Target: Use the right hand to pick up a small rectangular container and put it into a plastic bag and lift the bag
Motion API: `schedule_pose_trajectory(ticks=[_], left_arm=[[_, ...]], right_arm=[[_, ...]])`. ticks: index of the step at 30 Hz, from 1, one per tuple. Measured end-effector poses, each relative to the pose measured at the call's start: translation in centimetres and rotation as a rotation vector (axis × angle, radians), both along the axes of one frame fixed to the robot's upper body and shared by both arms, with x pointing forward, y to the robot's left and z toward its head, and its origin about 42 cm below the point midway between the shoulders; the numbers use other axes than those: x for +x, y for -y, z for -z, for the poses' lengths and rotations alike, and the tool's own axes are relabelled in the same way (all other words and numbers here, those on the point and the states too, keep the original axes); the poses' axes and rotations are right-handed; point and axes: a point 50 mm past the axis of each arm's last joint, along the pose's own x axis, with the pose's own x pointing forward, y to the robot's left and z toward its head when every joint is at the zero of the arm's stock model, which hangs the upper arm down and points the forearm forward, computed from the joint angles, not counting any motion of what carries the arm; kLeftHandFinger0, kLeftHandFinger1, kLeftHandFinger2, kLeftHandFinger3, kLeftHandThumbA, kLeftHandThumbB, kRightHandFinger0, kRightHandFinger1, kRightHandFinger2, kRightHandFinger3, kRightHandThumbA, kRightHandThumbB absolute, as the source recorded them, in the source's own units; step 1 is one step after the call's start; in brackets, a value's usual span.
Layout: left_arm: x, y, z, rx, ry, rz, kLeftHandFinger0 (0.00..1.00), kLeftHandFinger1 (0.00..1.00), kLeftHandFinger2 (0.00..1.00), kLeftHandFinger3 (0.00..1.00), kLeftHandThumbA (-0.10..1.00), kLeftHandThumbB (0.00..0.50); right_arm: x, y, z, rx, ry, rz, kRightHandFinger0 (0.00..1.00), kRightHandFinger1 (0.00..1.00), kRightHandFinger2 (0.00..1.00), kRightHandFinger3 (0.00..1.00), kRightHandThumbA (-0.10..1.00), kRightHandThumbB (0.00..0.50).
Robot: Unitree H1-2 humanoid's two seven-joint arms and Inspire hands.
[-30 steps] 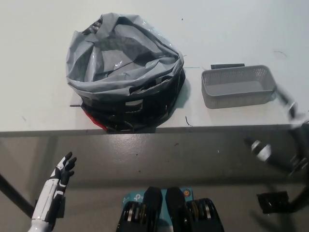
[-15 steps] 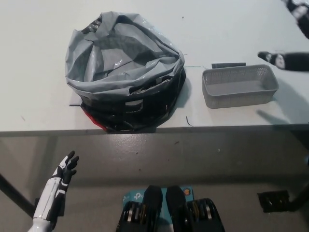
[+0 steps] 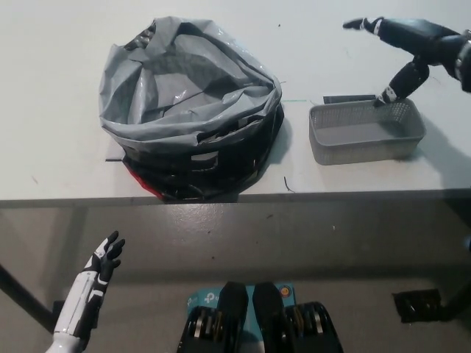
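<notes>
A pale table (image 3: 59, 95) fills the upper part of the view, its front edge running above a grey floor (image 3: 309, 243). On it sit an open grey plastic bag (image 3: 188, 95) and, to its right, a small grey mesh container (image 3: 364, 132). The black right hand (image 3: 401, 48) hangs over the container's far rim, fingers spread and empty, its arm cut off at the edge; the white left hand (image 3: 99, 268) rests open at lower left.

head view – steeply down | table (image 3: 59, 110) – mid-range, near edge
</notes>
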Motion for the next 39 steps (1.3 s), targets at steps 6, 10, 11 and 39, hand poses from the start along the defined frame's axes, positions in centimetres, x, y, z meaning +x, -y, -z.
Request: schedule_pose_trajectory(ticks=[6, 10, 11, 39], left_arm=[[0.1, 0.1, -0.2, 0.014, 0.003, 0.018, 1.00, 1.00, 1.00, 1.00, 1.00, 0.232], [0.2, 0.1, -0.7, 0.023, 0.020, 0.031, 1.00, 1.00, 1.00, 1.00, 1.00, 0.222], [0.2, 0.1, -0.8, 0.024, 0.022, 0.032, 1.00, 1.00, 1.00, 1.00, 1.00, 0.215], [1.4, 0.5, -1.8, 0.028, 0.052, 0.059, 1.00, 1.00, 1.00, 1.00, 1.00, 0.191]], right_arm=[[1.8, -1.0, -0.3, -0.182, -0.136, 0.064, 1.00, 1.00, 1.00, 1.00, 1.00, 0.500], [2.2, -2.2, -1.7, -0.221, -0.172, 0.086, 1.00, 1.00, 1.00, 1.00, 1.00, 0.500], [2.3, -2.4, -1.8, -0.222, -0.182, 0.090, 1.00, 1.00, 1.00, 1.00, 1.00, 0.500], [3.4, -2.9, -0.1, -0.346, -0.293, 0.167, 1.00, 1.00, 1.00, 1.00, 1.00, 0.500]])
